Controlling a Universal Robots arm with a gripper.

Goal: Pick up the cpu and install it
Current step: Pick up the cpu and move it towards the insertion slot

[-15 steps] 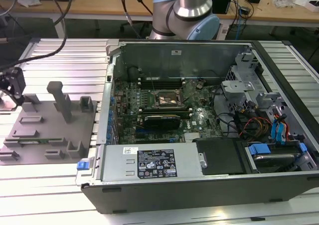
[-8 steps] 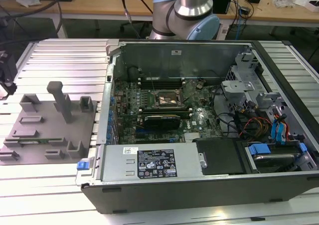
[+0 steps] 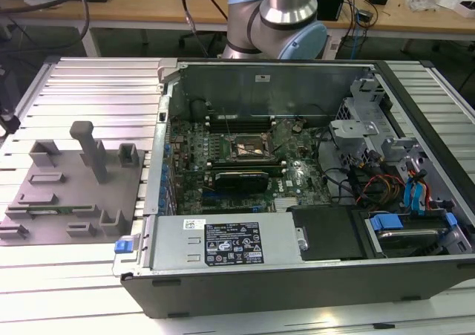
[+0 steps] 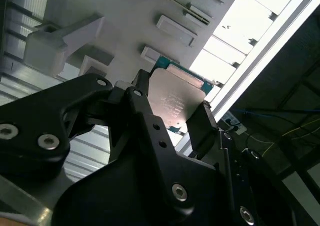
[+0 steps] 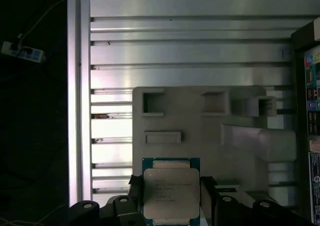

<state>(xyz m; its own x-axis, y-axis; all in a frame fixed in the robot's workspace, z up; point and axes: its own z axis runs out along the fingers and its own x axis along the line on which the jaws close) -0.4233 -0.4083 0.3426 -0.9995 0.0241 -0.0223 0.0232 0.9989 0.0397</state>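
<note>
Gripper (image 5: 171, 198) fingers close on the cpu (image 5: 171, 191), one black fingertip against each of two opposite edges. The second wrist view confirms the grasp: the gripper (image 4: 172, 108) clamps the cpu (image 4: 176, 95) with its pale metal top facing the camera and a green board edge showing around it. In both wrist views the cpu is held over the grey moulded tray (image 5: 200, 131), which lies on the slatted aluminium tabletop (image 5: 190, 55).

Layout in the exterior view, from that view's left to its right:

1. The grey moulded tray (image 3: 78, 190) rests flat on the tabletop (image 3: 89, 90). An upright post (image 3: 90, 149) rises from it, and a thin green strip (image 3: 53, 210) lies in one of its slots.
2. Just beside the tray stands the open computer case (image 3: 297, 294). The robot arm (image 3: 286, 12) rises behind its rear wall.
3. Inside the case, the dark square socket frame (image 3: 250, 148) sits on the motherboard, with the long silver box (image 3: 223, 240) along the near wall.
4. Toward the exterior view's right, orange and blue cables (image 3: 386, 185) run beside the drive bays.
</note>
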